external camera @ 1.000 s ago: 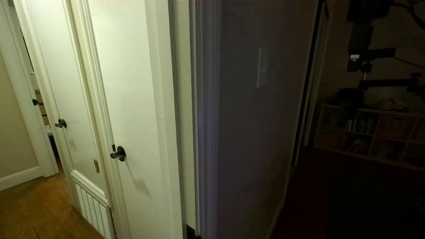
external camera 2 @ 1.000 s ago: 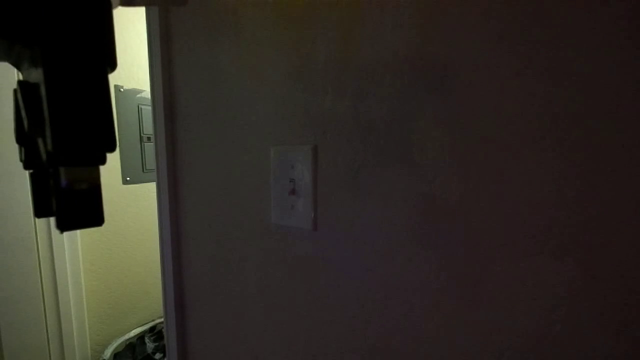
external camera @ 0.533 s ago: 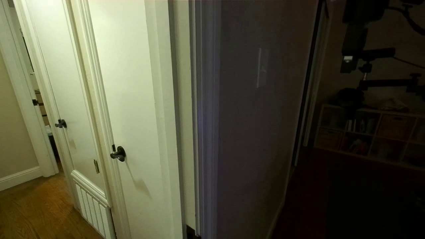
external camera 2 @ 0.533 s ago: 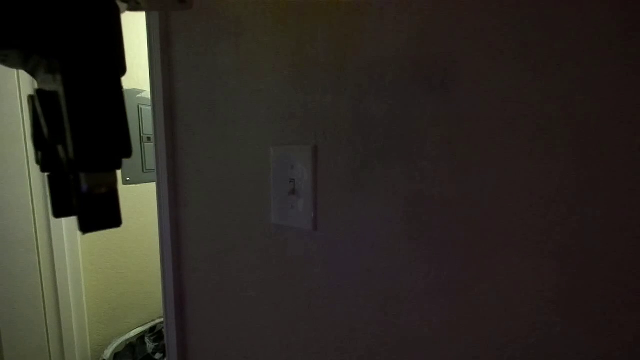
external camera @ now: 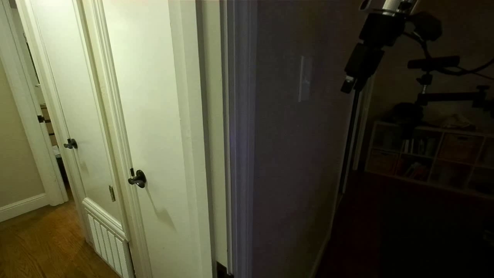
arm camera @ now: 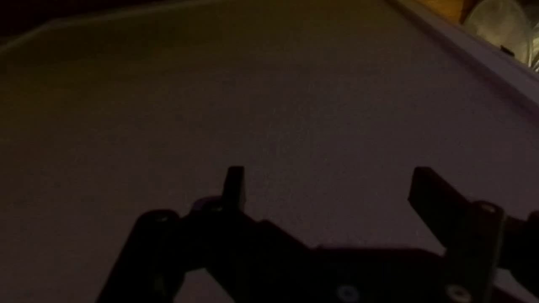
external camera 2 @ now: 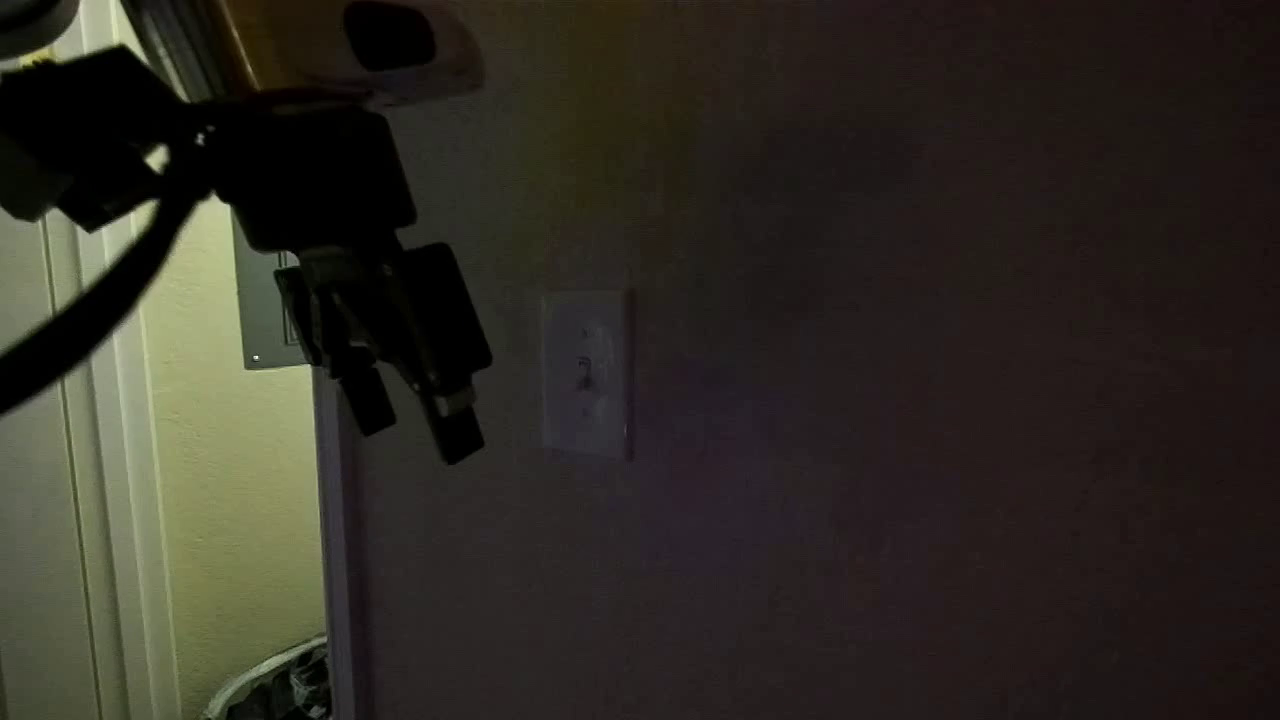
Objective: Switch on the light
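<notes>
The light switch is a pale upright wall plate (external camera 2: 586, 420) on the dark wall, with a small toggle that appears to point down. The plate also shows in an exterior view (external camera: 305, 79). No lamp shows. My gripper (external camera 2: 418, 428) is a black silhouette left of the plate in that view, tilted, its fingertips near the height of the toggle. It also shows in an exterior view (external camera: 352, 85), right of the plate and apart from it. In the wrist view my gripper (arm camera: 327, 185) is open and empty, facing bare wall; the plate is out of view there.
A door frame edge (external camera 2: 342, 560) borders the wall, with a grey panel (external camera 2: 262, 300) beyond. A white door with a dark knob (external camera: 137, 178) stands in the lit hallway. A camera stand (external camera: 447, 96) and a cube shelf (external camera: 436, 154) are in the dark room.
My gripper has moved towards the plate: rightward in one exterior picture, leftward in another. It has gone from hanging upright to tilted, and more of the arm shows.
</notes>
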Robot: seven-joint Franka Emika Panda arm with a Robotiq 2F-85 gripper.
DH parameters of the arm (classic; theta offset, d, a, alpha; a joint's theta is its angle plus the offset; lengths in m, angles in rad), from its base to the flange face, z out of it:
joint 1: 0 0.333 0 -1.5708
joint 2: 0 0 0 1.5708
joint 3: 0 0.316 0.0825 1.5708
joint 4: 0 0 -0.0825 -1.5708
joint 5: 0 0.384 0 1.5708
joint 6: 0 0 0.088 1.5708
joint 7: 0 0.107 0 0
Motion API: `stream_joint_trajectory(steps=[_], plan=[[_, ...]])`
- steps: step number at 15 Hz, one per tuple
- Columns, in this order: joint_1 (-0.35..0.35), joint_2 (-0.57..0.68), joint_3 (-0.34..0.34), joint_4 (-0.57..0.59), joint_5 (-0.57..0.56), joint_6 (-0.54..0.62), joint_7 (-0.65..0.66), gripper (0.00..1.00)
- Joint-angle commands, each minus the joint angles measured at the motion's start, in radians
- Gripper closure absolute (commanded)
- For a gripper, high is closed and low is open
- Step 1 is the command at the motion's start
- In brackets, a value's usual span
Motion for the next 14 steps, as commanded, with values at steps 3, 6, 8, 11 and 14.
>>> stream_joint_trajectory(steps=[3, 6, 8, 11, 14], plan=[[-0.006, 0.071, 0.007, 0.018, -0.007, 0.199, -0.009, 0.00], [-0.011, 0.116, 0.003, 0.040, -0.009, 0.266, -0.016, 0.00], [-0.015, 0.146, 0.001, 0.060, 0.000, 0.295, -0.023, 0.17], [-0.022, 0.189, -0.004, 0.093, 0.007, 0.337, -0.030, 0.40], [-0.028, 0.221, -0.003, 0.125, 0.022, 0.368, -0.038, 0.59]])
